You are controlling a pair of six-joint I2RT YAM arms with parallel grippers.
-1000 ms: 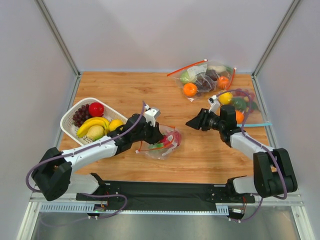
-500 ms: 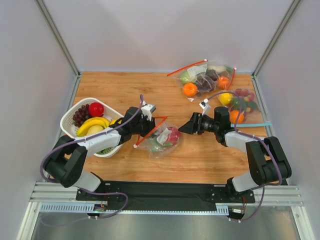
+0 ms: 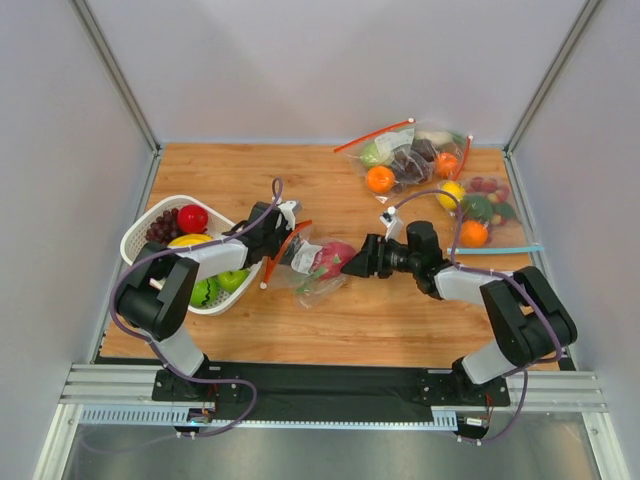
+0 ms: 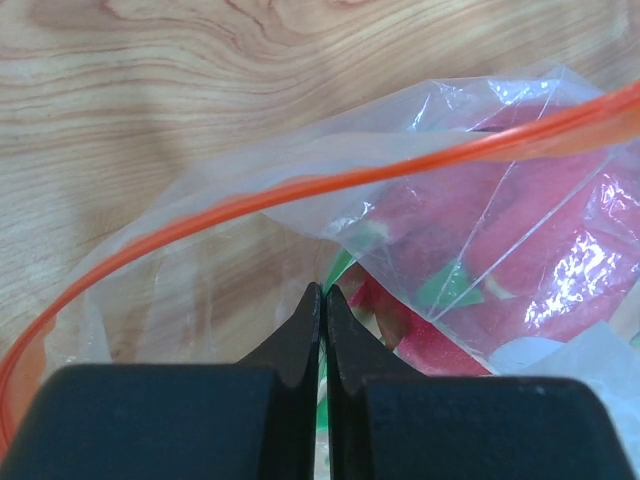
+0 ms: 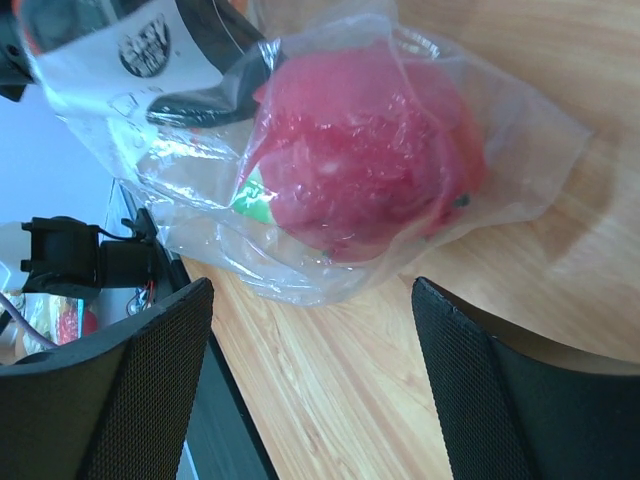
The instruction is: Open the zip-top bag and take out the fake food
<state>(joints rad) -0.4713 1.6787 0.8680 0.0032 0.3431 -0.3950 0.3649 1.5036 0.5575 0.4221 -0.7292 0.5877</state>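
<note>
The zip-top bag [image 3: 312, 268] lies mid-table, clear and crinkly, with its red-orange zip strip [image 3: 283, 250] at the left end. A pink fruit with green tips [image 3: 335, 258] sits inside. My left gripper [image 3: 287, 246] is shut on a thin fold of the bag's plastic just below the strip. In the left wrist view the jaws [image 4: 322, 290] pinch film, and the strip [image 4: 300, 185] arcs above the fruit [image 4: 520, 230]. My right gripper [image 3: 355, 264] is open at the bag's right end. In its view [image 5: 312, 290] the bag [image 5: 500, 190], the fruit [image 5: 360, 150] and the white label [image 5: 150, 50] lie just ahead.
A white basket [image 3: 150, 213] at the left holds grapes, a red fruit, a banana and green apples. Two other filled bags lie at the back right, one with a red strip [image 3: 410, 155] and one with a teal strip [image 3: 480, 210].
My left gripper has drawn back to the left with the bag's mouth. My right gripper has moved left up to the bag's closed end. The bag has shifted a little left.
</note>
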